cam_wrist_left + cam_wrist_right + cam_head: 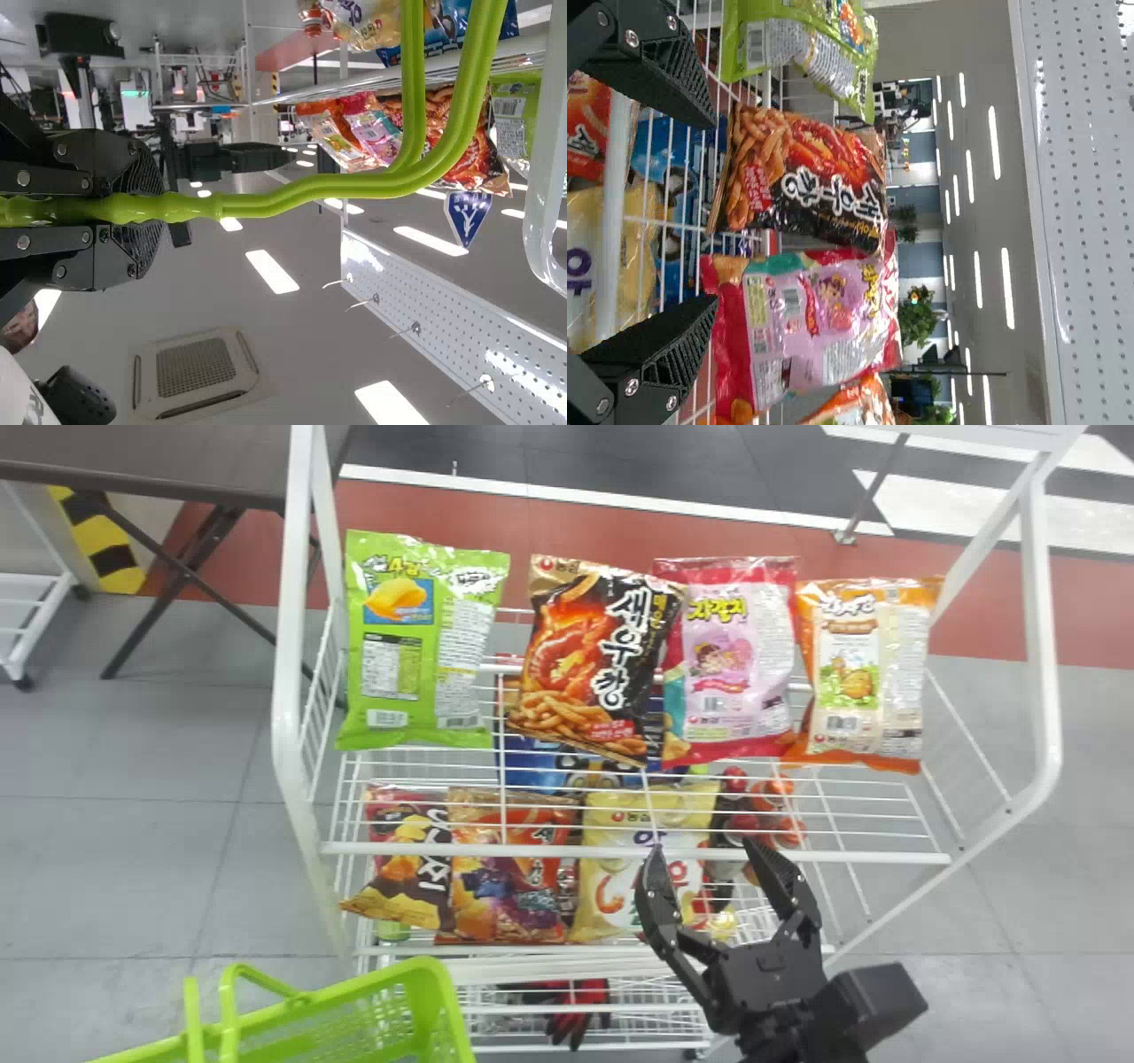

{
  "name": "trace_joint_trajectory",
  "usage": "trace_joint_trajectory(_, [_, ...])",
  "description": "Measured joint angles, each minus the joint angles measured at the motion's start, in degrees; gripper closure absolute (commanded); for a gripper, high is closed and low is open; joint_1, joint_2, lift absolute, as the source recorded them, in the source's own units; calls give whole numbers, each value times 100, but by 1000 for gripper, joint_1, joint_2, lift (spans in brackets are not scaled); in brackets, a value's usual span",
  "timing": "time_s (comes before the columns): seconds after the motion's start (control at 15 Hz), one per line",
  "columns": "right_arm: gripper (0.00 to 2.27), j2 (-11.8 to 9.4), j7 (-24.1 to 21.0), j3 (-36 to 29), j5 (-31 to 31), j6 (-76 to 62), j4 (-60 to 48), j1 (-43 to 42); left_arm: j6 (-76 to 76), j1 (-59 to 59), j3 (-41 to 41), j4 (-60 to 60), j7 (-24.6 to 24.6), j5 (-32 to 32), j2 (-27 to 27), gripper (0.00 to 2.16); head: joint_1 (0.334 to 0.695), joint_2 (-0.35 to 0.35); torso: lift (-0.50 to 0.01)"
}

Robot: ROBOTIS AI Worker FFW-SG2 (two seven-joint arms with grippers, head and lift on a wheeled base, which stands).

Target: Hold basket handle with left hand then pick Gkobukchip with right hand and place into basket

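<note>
Gkobukchip [425, 642], the shiny green plastic bag, sat up at the white wire rack [285, 726]'s left end! Front of rack, the black right gripper [706, 850] hung, fingers spread; front-left, the black left gripper [151, 208] pinched the lime plastic basket [445, 1010]'s handle [354, 184]!

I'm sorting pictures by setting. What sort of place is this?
Probably a shop, or a mock-up of one: a white wire rack displays snack bags, with a green shopping basket beside it and a pegboard with hooks.
</note>
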Motion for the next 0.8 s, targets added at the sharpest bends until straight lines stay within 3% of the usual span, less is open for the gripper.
trace_joint_trajectory(0.47, [124,127,-261,930,398,1745,-246,-998,5,4,16,0,9,-28,0,2152,695,91,0])
trace_joint_trajectory(0.8, [124,183,-617,1546,472,2738,-201,-1954,5,-50,19,5,18,-47,12,2152,695,175,0])
